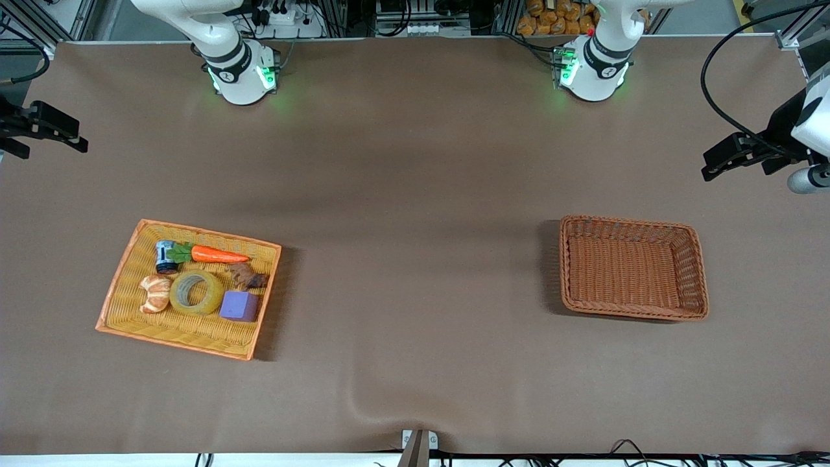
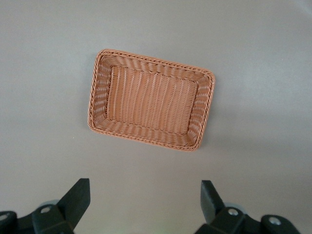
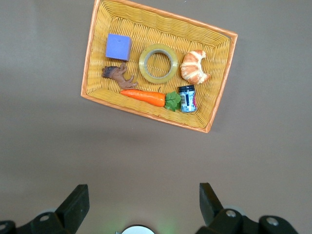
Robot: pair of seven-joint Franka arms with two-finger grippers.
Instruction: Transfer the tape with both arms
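Observation:
The tape (image 1: 211, 300), a translucent yellow ring, lies flat in the yellow wicker tray (image 1: 127, 263) toward the right arm's end of the table, between a croissant and a purple cube. It also shows in the right wrist view (image 3: 142, 64). My right gripper (image 3: 144, 197) is open and empty, high above the table beside the tray. My left gripper (image 2: 145, 195) is open and empty, high over the table near the brown wicker basket (image 2: 151, 100). In the front view the left gripper (image 1: 712, 166) shows at the edge.
The tray also holds a croissant (image 1: 154, 293), a purple cube (image 1: 239, 305), a toy carrot (image 1: 217, 254), a small can (image 1: 165, 257) and a brown figure (image 1: 247, 277). The brown basket (image 1: 632, 267) toward the left arm's end holds nothing. A wrinkle runs in the cloth near the front edge.

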